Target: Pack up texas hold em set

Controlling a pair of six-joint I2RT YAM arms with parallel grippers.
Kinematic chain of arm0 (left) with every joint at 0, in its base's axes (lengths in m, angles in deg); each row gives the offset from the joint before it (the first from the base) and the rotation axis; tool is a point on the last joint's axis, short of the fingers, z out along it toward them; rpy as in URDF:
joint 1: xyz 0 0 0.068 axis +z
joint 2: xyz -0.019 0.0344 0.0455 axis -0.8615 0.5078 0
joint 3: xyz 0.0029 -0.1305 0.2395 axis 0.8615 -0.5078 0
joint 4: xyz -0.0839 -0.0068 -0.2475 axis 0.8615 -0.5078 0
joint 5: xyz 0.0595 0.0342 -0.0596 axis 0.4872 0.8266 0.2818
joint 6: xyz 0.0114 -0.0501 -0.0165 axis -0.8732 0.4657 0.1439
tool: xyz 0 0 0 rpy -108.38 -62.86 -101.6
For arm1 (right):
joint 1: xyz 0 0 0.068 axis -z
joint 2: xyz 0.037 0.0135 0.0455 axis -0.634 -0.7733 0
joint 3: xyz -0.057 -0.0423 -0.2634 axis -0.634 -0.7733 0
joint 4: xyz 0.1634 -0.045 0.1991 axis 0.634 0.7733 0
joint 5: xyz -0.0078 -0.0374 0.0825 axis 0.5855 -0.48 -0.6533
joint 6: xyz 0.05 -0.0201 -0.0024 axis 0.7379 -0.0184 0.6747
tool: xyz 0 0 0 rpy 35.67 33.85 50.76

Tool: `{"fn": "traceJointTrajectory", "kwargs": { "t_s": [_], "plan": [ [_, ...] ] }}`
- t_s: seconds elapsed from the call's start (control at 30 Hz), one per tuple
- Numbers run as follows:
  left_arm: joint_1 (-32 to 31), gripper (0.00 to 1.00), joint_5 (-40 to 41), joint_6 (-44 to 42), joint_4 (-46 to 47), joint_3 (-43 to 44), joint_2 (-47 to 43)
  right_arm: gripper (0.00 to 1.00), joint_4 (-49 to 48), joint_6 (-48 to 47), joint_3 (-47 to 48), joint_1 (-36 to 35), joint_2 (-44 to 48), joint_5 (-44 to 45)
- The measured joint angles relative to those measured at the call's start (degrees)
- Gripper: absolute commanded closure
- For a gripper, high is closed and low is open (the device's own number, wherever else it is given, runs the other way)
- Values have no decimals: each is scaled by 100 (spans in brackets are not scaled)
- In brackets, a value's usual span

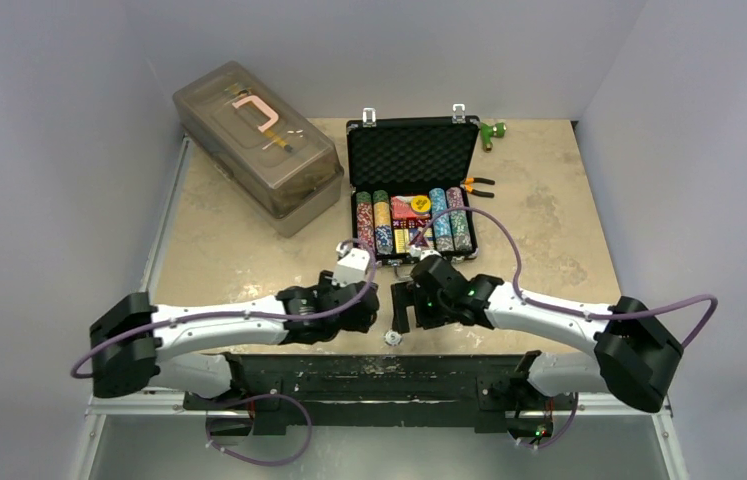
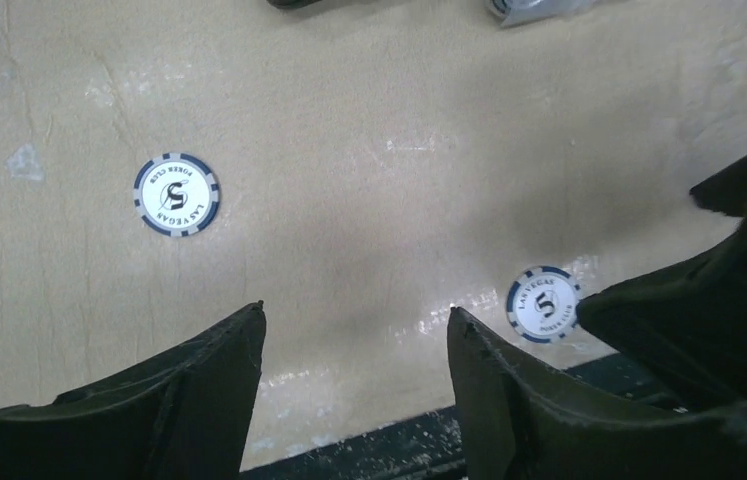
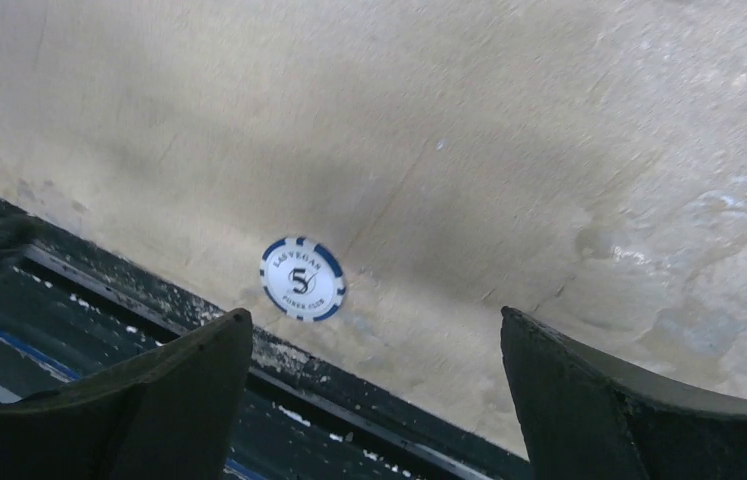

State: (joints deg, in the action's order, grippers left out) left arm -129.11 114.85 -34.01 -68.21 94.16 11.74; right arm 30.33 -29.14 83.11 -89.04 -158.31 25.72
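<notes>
Blue-and-white edge-striped poker chips (image 2: 176, 194), mottled beige table (image 1: 549, 220), black briefcase (image 1: 412, 150), translucent grey-brown box (image 1: 257, 145).

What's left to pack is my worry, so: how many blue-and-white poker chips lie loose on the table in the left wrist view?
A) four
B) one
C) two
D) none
C: two chips lie flat on the bare table in the left wrist view. A far chip lies out in the open, and a near chip lies close to the table's edge.
</notes>
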Motion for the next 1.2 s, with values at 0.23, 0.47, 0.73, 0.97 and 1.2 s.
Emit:
{"fn": "traceJointTrajectory", "kwargs": {
  "t_s": [0.23,0.47,0.73,0.97,1.2],
  "plan": [
    [450,3,-625,476,-579,-173,-1646,19,951,48,715,-973,-544,894],
    [654,1,-883,695,-1130,-461,-2715,33,1132,273,1316,-1899,-1231,1685],
    [699,0,-977,743,-1473,-638,-3303,42,1145,352,1738,-2068,-1965,1836],
    [699,0,-992,734,-1521,-688,-3488,46,1270,284,1893,-2057,-2210,1652],
    [699,0,-1021,715,-1567,-688,-3526,48,1314,197,2044,-1952,-2358,1478]
  ]
}}
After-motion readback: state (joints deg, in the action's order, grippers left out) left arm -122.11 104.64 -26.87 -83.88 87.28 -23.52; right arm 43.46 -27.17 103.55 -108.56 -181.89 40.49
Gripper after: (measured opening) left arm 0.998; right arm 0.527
